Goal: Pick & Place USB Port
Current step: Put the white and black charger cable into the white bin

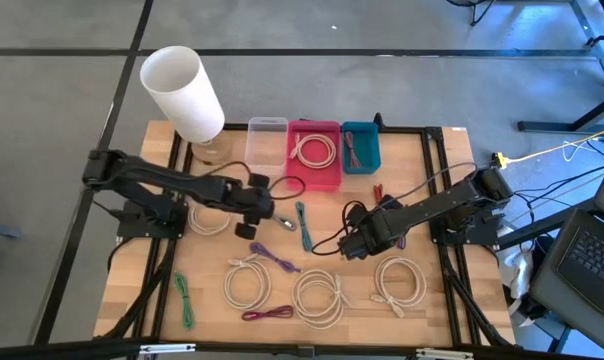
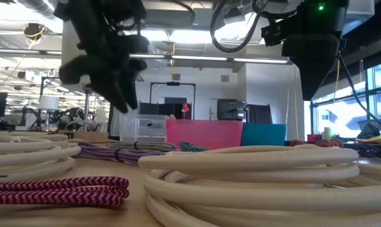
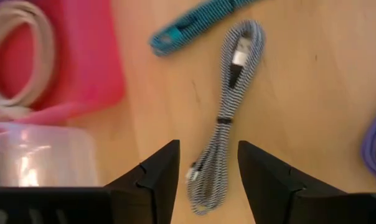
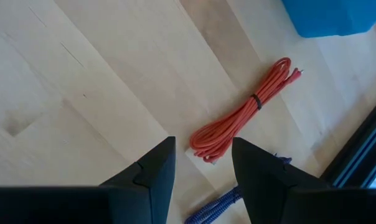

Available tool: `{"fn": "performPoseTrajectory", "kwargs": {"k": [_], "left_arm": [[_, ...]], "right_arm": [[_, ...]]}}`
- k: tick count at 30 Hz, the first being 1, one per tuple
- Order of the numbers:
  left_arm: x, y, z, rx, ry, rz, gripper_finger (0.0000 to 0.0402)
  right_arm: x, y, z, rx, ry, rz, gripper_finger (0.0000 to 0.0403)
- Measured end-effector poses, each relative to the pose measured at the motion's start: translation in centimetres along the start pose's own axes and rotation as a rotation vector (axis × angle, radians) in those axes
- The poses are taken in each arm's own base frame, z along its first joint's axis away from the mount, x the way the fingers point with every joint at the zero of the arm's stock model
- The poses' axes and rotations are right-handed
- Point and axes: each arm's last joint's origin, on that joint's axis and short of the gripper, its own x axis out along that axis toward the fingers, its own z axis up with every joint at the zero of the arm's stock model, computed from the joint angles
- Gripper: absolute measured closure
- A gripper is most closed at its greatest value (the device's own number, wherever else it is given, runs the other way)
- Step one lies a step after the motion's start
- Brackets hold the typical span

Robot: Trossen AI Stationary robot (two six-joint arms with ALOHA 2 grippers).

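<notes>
A black-and-white striped cable bundle (image 3: 228, 112) lies flat on the wooden table, next to a teal cable (image 3: 194, 25). My left gripper (image 3: 208, 180) (image 1: 254, 215) is open and hovers above the striped bundle's near end, touching nothing; in the low view (image 2: 118, 88) it is clear of the table. My right gripper (image 4: 203, 168) (image 1: 357, 238) is open and empty above bare wood, near a red cable bundle (image 4: 247, 112). A clear bin (image 1: 267, 140), a pink bin (image 1: 327, 178) holding a white cable, and a teal bin (image 1: 360, 158) stand at the far edge.
Several white cable coils (image 1: 317, 295) lie along the near side, with a purple cable (image 1: 274, 257), a green cable (image 1: 185, 300) and a magenta cable (image 1: 267, 314). A white cylinder (image 1: 182, 92) stands over the far left corner. Black frame rails run along both table sides.
</notes>
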Motion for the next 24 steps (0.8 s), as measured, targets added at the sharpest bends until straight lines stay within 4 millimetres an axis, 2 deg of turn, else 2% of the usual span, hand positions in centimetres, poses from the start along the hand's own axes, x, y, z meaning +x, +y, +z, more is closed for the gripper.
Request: {"fn": "performPoseTrajectory", "kwargs": {"k": [6, 10, 18, 24], "left_arm": [[2.8, -0.7, 0.1, 0.078, 0.105, -0.047, 0.0249], [4.1, -1.0, -0.1, 0.099, 0.151, -0.046, 0.0251], [6.4, -0.8, -0.1, 0.131, 0.159, -0.044, 0.0254], [7.1, -0.7, -0.2, 0.13, 0.172, -0.054, 0.0256]], "right_arm": [[0.0, 0.0, 0.0, 0.0, -0.003, -0.001, 0.0242], [0.0, 0.0, 0.0, 0.001, -0.003, -0.001, 0.0242], [0.0, 0.0, 0.0, 0.004, -0.005, 0.002, 0.0242], [0.0, 0.1, 0.1, 0.006, -0.008, 0.006, 0.0242]]}}
